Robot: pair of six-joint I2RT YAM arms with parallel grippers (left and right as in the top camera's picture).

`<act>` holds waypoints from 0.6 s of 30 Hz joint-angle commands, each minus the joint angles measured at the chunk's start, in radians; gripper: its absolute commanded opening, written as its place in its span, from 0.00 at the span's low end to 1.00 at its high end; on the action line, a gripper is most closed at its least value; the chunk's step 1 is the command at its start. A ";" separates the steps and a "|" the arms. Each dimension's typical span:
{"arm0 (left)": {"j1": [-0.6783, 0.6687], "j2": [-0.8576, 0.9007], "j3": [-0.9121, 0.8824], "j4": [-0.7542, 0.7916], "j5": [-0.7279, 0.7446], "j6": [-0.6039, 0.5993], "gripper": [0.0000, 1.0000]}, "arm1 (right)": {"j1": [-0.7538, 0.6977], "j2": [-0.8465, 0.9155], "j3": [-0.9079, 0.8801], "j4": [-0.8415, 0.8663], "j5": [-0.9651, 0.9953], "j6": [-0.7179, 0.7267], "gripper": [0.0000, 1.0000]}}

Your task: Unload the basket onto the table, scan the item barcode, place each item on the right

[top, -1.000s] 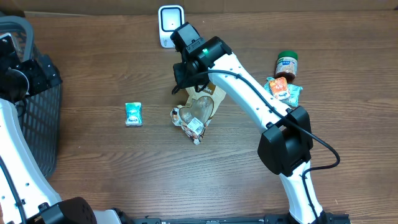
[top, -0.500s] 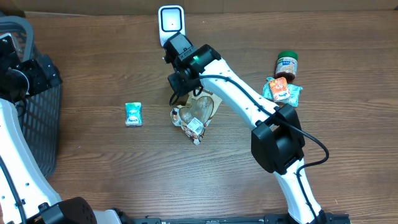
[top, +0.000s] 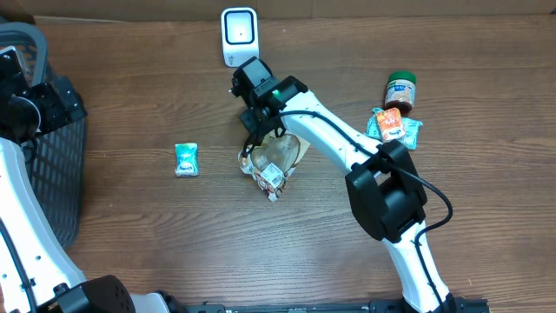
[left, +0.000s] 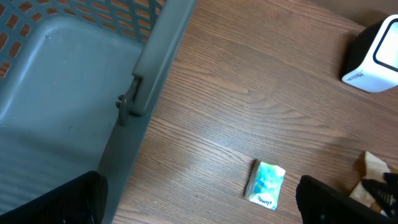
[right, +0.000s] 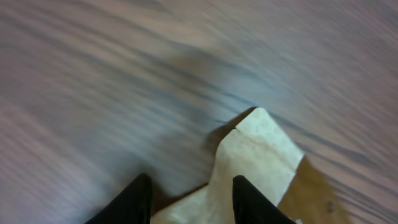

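- A brown wood-grain table (top: 130, 235) fills the overhead frame.
- A white box-shaped barcode scanner (top: 239, 35) stands at the top centre.
- A brown paper pouch with a clear window (top: 276, 161) lies near the centre, below the scanner.
- A small teal foil packet (top: 186, 159) lies left of the pouch, apart from it.
- A dark jar with a green lid (top: 400, 92) sits at the upper right.
- Orange-and-teal snack packets (top: 395, 128) lie just below the jar.
- A dark grey plastic mesh basket (top: 65, 174) occupies the left edge.
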 commanded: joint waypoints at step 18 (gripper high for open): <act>0.000 -0.005 0.019 0.001 0.011 -0.009 1.00 | -0.153 0.001 -0.005 -0.533 -0.315 0.227 0.34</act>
